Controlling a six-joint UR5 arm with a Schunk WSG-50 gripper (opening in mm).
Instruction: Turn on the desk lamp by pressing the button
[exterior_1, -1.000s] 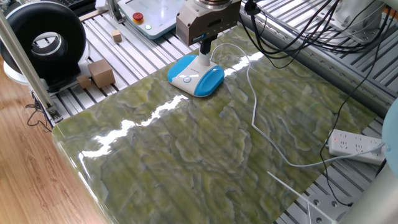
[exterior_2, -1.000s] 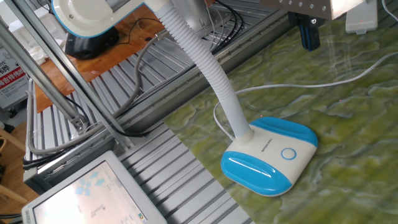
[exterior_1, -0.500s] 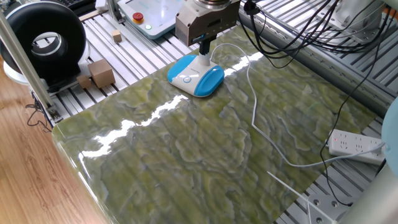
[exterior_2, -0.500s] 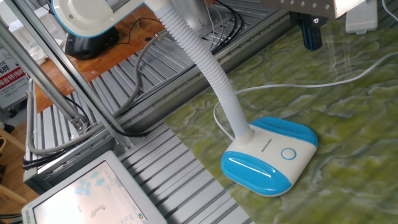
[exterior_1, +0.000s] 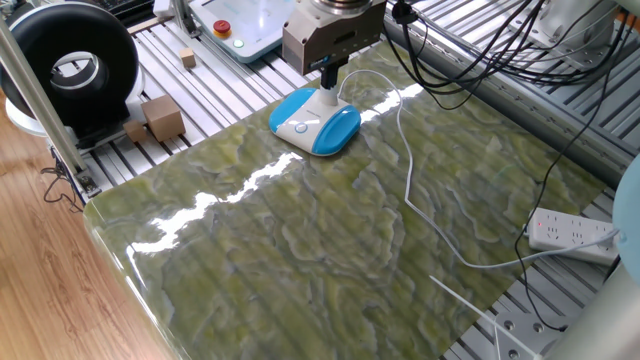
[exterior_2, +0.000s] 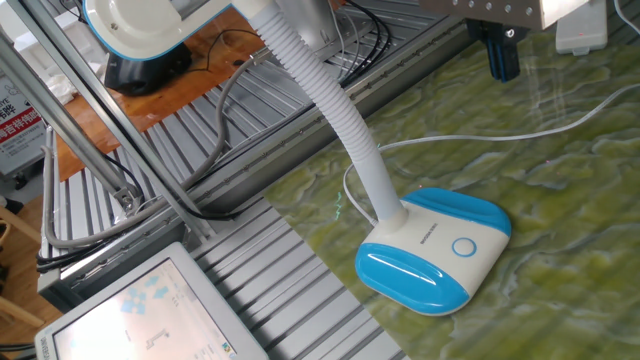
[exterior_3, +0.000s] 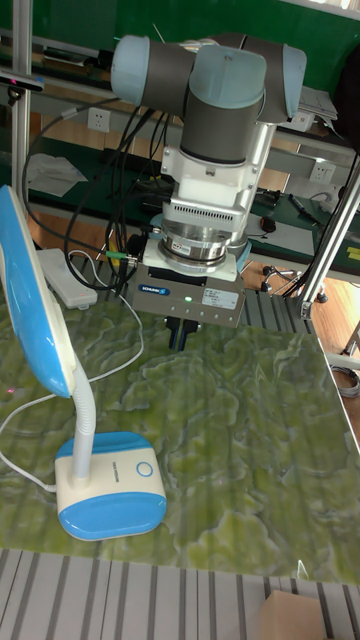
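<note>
The desk lamp stands on the green mat, its blue and white base (exterior_1: 317, 126) (exterior_2: 433, 252) (exterior_3: 110, 495) near the mat's far edge. Its white stem (exterior_2: 340, 110) curves up to the head (exterior_3: 35, 300). The button (exterior_1: 300, 127) (exterior_2: 463, 247) (exterior_3: 143, 468) is a small ringed circle on the base's white face. My gripper (exterior_1: 330, 72) (exterior_2: 502, 58) (exterior_3: 183, 335) hangs above the mat in front of the base, apart from the lamp. Its dark fingers show as one narrow block, shut on nothing.
The lamp's white cord (exterior_1: 406, 170) runs across the mat to a white power strip (exterior_1: 570, 235) at the right edge. A grey panel with a red button (exterior_1: 222, 27) lies behind the lamp. Wooden blocks (exterior_1: 160, 118) and a black round device (exterior_1: 75, 65) sit at the left.
The gripper has stayed still above the mat. The lamp has not moved.
</note>
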